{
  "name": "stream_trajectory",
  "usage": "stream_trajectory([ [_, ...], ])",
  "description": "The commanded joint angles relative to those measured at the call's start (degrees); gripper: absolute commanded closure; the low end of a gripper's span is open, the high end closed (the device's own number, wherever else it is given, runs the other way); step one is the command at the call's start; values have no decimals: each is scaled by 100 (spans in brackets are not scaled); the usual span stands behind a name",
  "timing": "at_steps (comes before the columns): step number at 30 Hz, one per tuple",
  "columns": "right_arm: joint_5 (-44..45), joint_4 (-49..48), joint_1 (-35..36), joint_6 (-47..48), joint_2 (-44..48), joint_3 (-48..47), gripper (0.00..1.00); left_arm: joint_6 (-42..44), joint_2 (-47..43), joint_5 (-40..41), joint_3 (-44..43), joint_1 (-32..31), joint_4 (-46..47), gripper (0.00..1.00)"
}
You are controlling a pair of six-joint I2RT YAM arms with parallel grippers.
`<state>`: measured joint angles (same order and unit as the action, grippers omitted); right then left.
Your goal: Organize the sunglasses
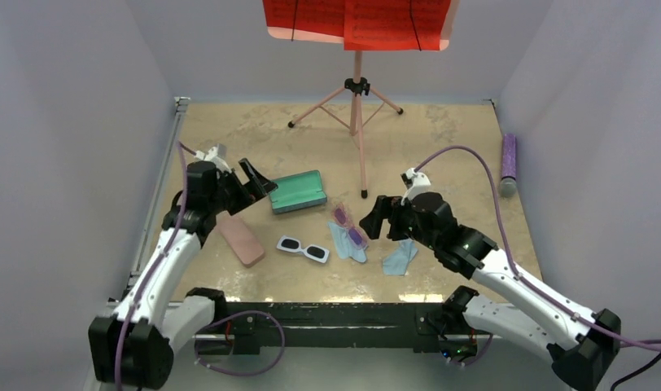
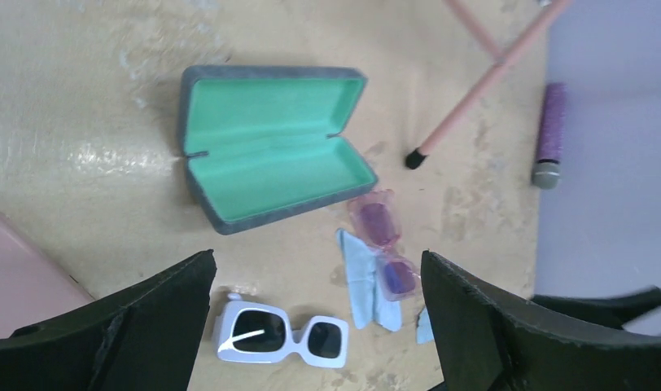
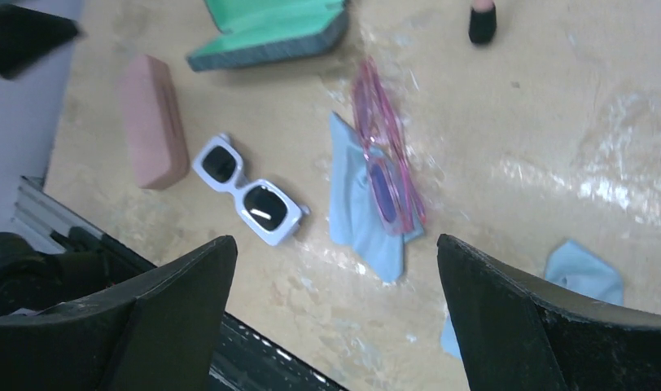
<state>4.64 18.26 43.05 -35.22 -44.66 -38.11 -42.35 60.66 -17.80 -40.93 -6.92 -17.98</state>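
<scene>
Near the middle of the surface (image 1: 441, 147) we count two pairs of sunglasses. The white pair (image 1: 304, 249) lies crosswise between the arms. The pink pair (image 1: 349, 226) sits just right of it, its long axis running away from the bases and its near end resting on a blue cloth (image 3: 352, 220). The right fingers (image 3: 164, 309), spread wide and empty, hover just right of the pink pair, so we judge that arm the nearer one. A second cloth (image 1: 400, 257) lies beneath that arm. Two cases complete the count: the open grey-blue case (image 1: 298, 192) sits beside the left fingers (image 2: 148, 318), which are likewise wide and empty, and the shut pink case (image 1: 241, 239) lies below them.
</scene>
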Motion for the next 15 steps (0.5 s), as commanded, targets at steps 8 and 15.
stream_trajectory([
  [8, 69, 781, 123, -1217, -1234, 112, 7, -238, -2513, 930, 224, -11, -867, 0],
  [15, 547, 838, 659, -1730, -2708, -380, 26, -456, -2897, 1161, 250, -15, -1204, 0],
])
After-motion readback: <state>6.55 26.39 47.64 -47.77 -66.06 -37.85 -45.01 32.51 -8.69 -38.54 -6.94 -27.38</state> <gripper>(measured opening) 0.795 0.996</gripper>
